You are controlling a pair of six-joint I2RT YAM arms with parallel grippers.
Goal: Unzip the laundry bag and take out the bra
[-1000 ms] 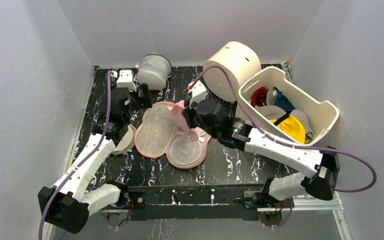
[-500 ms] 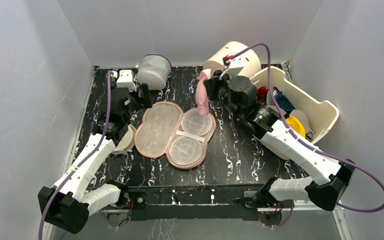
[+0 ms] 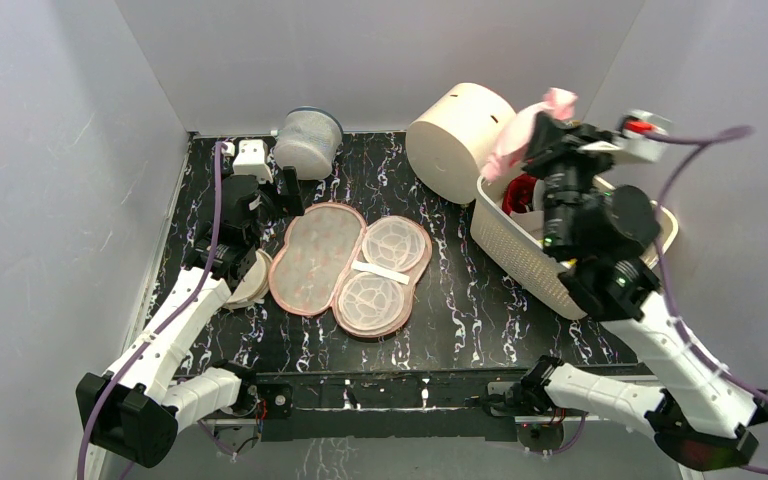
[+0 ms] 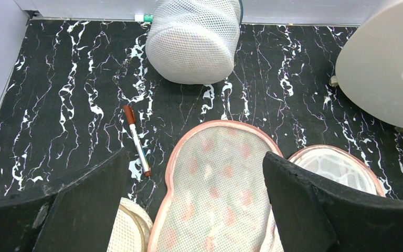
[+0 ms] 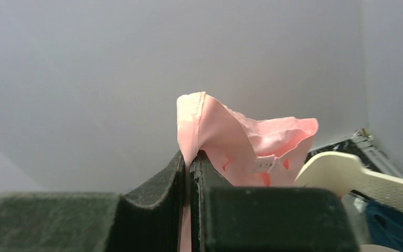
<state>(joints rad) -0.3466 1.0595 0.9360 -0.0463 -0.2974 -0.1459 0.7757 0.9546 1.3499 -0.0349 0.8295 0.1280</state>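
Well, grey-white walls (image 3: 60, 150) are boxing in a black, white-veined marbled desk (image 3: 460, 310). The laundry bag (image 3: 345, 258) is lying unzipped and flat mid-desk, salmon shell beside pale mesh lining, bare desk running along its near edge. A perforated cream basket (image 3: 545, 262) is sitting at the right. My right pincer (image 5: 190, 160) is pinching the soft pink bra (image 5: 252, 142) high over that basket's far rim. My left pincer (image 4: 197, 157) is hovering spread above the bag's salmon half.

The laundry bag (image 3: 312, 258) lies unzipped and spread flat at the centre of the top view, its salmon patterned half to the left and its pale translucent lining to the right. The bra (image 3: 513, 140), crumpled and pale pink, hangs aloft at upper right, pinched in the closed jaws of the right gripper (image 5: 191, 164).
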